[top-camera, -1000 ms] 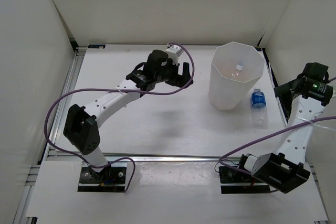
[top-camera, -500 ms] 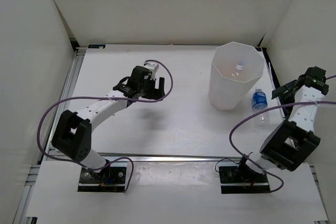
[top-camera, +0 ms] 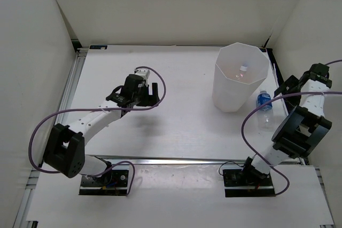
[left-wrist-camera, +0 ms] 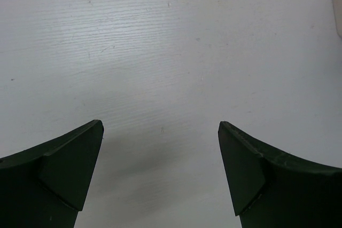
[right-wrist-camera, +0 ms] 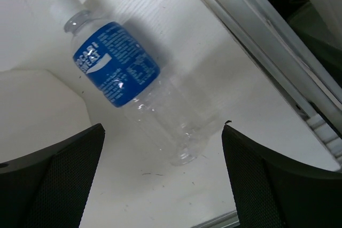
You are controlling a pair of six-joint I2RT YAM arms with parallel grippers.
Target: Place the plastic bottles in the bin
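The bin [top-camera: 230, 97] stands at the back right of the table. Inside it I see a bottle's white cap [top-camera: 243, 68] and an orange tint; the other bottles in it are hard to tell apart. A clear bottle with a blue label [top-camera: 262, 103] lies on the table just right of the bin. In the right wrist view this bottle [right-wrist-camera: 115, 62] lies slanted, cap to the upper left, its clear base between my fingers. My right gripper [right-wrist-camera: 162, 130] is open just above it and also shows in the top view [top-camera: 285, 88]. My left gripper [top-camera: 152, 96] is open and empty over bare table [left-wrist-camera: 159, 125].
A metal rail [right-wrist-camera: 267, 41] runs along the table's right edge close to the bottle. The bin's wall [right-wrist-camera: 37, 92] shows pale at the left of the right wrist view. White enclosure walls stand on three sides.
My left arm has drawn back from near the bin toward the left middle of the table. My right arm has swung so that its gripper now points down at the blue-label bottle.
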